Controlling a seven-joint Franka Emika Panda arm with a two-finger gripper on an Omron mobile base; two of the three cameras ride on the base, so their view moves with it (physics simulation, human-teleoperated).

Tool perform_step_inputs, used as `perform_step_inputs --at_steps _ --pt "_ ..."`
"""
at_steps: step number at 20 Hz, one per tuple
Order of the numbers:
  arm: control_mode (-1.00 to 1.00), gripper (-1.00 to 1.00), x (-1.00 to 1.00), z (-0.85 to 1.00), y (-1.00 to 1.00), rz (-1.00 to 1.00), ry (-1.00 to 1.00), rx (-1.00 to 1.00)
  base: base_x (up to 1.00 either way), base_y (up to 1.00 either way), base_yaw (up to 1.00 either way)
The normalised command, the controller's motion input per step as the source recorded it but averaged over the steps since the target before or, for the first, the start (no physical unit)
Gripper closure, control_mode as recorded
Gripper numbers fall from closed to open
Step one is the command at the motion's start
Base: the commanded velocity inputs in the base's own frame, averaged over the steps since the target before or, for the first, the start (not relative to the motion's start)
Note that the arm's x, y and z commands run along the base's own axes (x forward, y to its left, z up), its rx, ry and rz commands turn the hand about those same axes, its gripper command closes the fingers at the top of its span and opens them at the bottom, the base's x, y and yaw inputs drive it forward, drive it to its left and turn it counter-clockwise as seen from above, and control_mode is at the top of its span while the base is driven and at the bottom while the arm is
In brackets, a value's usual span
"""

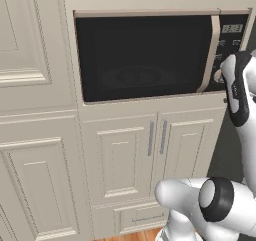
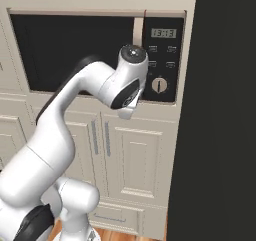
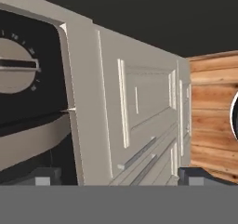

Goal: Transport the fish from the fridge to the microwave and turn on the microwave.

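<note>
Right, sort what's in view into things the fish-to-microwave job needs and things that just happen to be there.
Job:
- built-in microwave with dark glass door, door shut
- its round knob on the black control panel
- robot's pincer, open, beside that panel

Just there:
- cream panelled cabinet doors with metal bar handles
- wooden plank floor
- dark tall panel at the right

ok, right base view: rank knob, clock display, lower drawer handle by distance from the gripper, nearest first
1. knob: on the microwave panel, just right of the gripper.
2. clock display: top of the same panel, above the knob.
3. drawer handle: far below, near the floor.
</note>
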Motion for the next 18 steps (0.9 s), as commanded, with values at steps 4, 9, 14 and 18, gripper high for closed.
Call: perform_step_inputs --at_steps 4,9,14,18 --pt "-1.0 -1.0 -0.03 0.08 -0.17 0.0 -0.05 0.09 0.0 0.0 0.0" --pt "-1.0 -1.0 0.09 0.03 -0.1 0.0 -0.12 0.0 0.0 0.0 0.0" --pt "-1.0 -1.0 0.04 0.1 -0.1 0.0 -0.21 0.0 0.0 0.0 0.0" --pt "-1.0 -1.0 0.18 0.03 -0.06 0.0 -0.17 0.01 0.0 0.0 0.0"
